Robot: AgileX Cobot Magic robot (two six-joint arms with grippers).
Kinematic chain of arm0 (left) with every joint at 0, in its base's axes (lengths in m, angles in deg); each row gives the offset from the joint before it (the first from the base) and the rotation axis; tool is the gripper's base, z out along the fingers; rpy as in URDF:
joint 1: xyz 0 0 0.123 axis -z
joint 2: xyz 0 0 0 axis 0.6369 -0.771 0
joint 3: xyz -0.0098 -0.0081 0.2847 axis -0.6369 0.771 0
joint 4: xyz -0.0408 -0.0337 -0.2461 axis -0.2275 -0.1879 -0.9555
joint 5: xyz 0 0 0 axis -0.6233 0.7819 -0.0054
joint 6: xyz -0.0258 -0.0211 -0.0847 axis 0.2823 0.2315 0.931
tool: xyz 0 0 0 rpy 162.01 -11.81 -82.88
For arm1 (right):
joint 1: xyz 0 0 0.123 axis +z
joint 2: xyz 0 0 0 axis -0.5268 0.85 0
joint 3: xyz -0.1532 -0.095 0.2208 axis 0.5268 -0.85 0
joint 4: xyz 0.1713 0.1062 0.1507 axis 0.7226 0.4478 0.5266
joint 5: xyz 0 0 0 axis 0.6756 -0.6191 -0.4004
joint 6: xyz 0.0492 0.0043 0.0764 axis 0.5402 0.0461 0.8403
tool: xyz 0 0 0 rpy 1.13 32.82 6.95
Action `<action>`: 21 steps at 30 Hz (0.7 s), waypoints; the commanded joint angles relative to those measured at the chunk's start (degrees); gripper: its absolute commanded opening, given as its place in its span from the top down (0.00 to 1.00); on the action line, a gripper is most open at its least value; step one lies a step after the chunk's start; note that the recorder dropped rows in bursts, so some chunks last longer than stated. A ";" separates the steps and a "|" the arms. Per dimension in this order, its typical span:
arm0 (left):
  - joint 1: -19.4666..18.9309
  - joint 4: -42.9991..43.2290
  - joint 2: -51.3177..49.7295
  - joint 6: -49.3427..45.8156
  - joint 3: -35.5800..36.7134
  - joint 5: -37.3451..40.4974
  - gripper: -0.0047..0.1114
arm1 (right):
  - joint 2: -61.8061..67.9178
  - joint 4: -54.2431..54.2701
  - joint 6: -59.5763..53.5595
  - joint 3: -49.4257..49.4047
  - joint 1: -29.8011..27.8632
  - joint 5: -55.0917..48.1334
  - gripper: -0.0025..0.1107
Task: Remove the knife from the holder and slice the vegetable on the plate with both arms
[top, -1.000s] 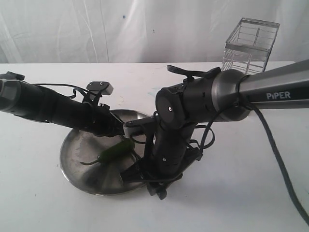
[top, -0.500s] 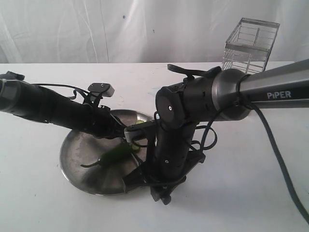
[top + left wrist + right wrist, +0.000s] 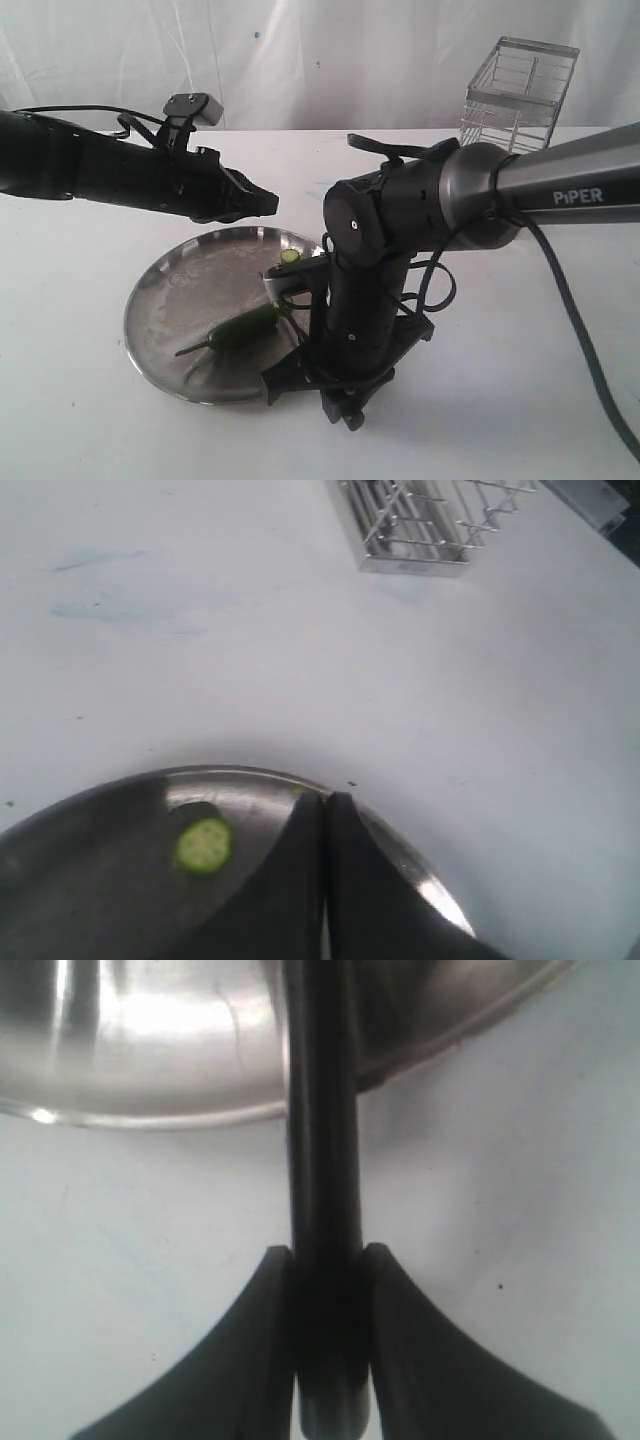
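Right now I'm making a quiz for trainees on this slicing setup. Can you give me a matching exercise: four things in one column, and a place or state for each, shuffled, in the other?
Things:
1. knife
2. chilli
3. left pincer
4. wire basket

Places or states:
A. lying on the plate
B. shut, above the plate, holding nothing
C. clamped in the right pincer
D. standing at the table's far side

Pairs: 1-C, 2-A, 3-B, 4-D
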 commanded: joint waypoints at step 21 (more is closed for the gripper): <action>0.04 16.85 13.19 4.34 14.85 6.57 0.96 | -12.76 -14.12 3.65 -0.36 -0.15 -7.42 0.98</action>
